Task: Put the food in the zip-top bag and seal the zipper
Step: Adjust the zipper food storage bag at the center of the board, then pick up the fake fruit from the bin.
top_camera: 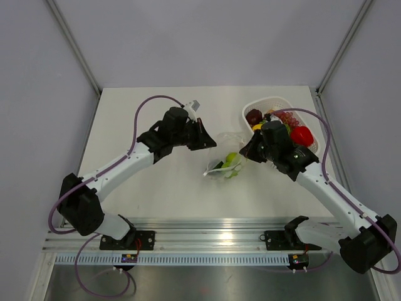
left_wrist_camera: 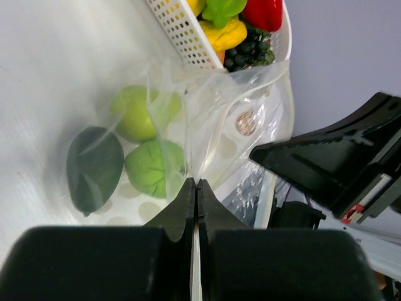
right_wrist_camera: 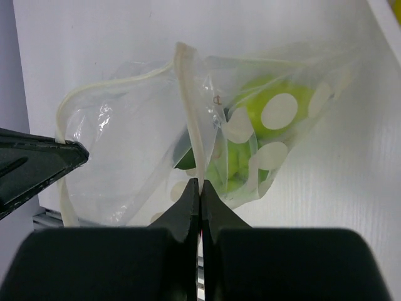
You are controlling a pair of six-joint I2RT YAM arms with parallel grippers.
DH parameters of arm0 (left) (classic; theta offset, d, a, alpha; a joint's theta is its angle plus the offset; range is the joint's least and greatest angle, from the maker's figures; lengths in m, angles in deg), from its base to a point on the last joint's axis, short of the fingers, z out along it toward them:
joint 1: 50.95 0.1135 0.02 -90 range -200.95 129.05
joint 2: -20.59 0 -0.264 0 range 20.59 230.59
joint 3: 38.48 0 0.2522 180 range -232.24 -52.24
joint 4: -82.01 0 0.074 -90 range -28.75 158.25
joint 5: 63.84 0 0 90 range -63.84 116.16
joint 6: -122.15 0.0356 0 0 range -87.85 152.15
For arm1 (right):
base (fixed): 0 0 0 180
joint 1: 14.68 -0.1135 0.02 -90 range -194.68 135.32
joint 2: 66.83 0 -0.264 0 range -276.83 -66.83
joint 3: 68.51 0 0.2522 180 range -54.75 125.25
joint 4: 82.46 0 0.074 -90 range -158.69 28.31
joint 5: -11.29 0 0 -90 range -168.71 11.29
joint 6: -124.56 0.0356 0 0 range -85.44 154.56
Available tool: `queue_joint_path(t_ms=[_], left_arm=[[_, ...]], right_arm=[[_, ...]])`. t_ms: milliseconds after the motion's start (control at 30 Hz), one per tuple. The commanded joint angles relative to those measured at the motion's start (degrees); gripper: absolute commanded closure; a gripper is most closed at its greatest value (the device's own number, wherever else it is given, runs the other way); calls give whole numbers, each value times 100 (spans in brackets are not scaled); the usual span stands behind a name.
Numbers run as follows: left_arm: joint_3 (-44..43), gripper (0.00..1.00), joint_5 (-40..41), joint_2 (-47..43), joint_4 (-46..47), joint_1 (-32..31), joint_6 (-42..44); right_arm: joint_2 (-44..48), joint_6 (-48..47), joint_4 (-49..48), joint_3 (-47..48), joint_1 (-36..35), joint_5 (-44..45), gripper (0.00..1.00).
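The clear zip-top bag (top_camera: 224,164) hangs between both grippers over the table's middle, its mouth held up. Inside it lie a light green fruit (left_wrist_camera: 134,113), a green leafy vegetable (left_wrist_camera: 154,167) and a dark green one (left_wrist_camera: 94,168). My left gripper (left_wrist_camera: 196,183) is shut on the bag's mouth edge. My right gripper (right_wrist_camera: 199,182) is shut on the white zipper strip (right_wrist_camera: 188,100) at the other side. In the top view the left gripper (top_camera: 210,142) is left of the bag and the right gripper (top_camera: 249,150) is right of it. The mouth gapes open between them.
The white lattice basket (top_camera: 270,104) stands at the back right, just behind my right gripper, with a red pepper (top_camera: 301,135), a dark purple fruit (top_camera: 254,116), yellow pieces and grapes (left_wrist_camera: 247,51) in it. The table's rail (top_camera: 207,222) runs along the near edge.
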State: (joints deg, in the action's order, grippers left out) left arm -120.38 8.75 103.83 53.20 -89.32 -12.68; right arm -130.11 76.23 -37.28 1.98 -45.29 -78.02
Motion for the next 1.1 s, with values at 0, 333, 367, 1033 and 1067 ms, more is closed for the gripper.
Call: queue_joint_path(t_ms=[0, 333, 367, 1033, 1067], left_arm=[[-244, 100, 377, -545, -270, 5, 318], [-253, 100, 730, -801, -446, 5, 423], [-253, 100, 756, -766, -446, 5, 432], [-569, 100, 862, -414, -438, 207, 441], [-569, 100, 836, -405, -420, 207, 450]], right_arm=[[80, -369, 153, 566, -41, 527, 100], [-1316, -941, 408, 1340, 64, 1117, 85], [-1353, -994, 426, 1454, 55, 1135, 77], [-455, -828, 94, 708, 2357, 530, 17], [-552, -766, -3, 647, 2462, 311, 15]])
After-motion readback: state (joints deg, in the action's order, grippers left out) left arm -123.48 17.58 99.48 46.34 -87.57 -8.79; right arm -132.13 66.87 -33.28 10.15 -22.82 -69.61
